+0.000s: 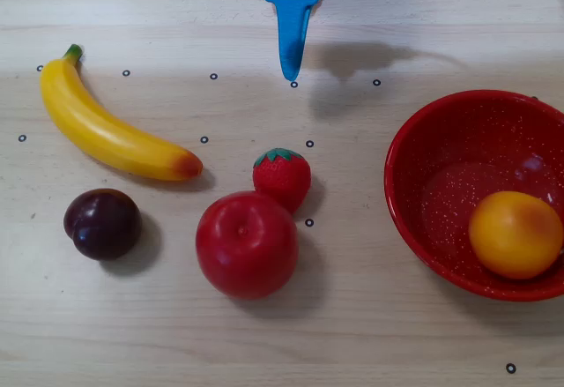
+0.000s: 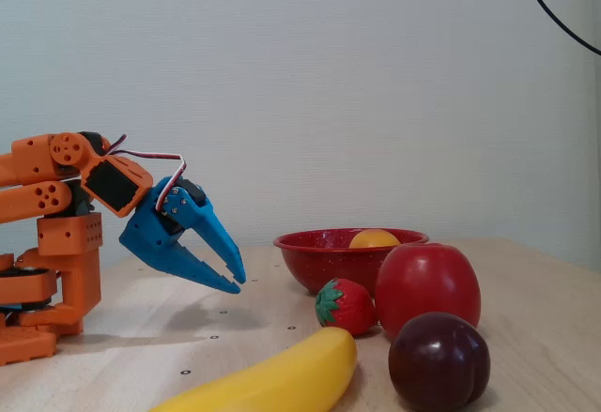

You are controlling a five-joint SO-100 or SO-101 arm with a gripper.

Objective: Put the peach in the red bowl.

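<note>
On my overhead feed, starting at the left, a long curved banana (image 1: 110, 130) lies on the pale wood-grain bench (image 1: 370, 343), smooth yellow plastic with a green stem tip at the far end and an orange-brown tip at the near end. Just nearer than it sits the plum (image 1: 102, 223), dark purple, glossy, with a crease down its side. Small black ring marks dot the bench surface in rows.

Moving right, the big red apple (image 1: 247, 244) shows a shiny skin and a dimple on top; the strawberry (image 1: 282, 177), dimpled red with a green leafy cap, touches its far right side. Farther back, at the top edge of the overhead view, the blue plastic claw (image 1: 291, 74) tapers to a point over the bench. In the fixed view the claw (image 2: 232, 281) hangs from the orange arm (image 2: 56, 196) at the left, tilted down toward the bench without touching it, its two pointed fingers nearly together at the tips, and it has hold of nothing.

At the right sits the red bowl (image 1: 414, 153), round, glossy, finely speckled with white inside. The peach (image 1: 515, 234) rests inside it against the near right wall, a round yellow-orange ball with a reddish blush. In the fixed view only the top of the peach (image 2: 375, 238) clears the red bowl (image 2: 329, 257) rim.
</note>
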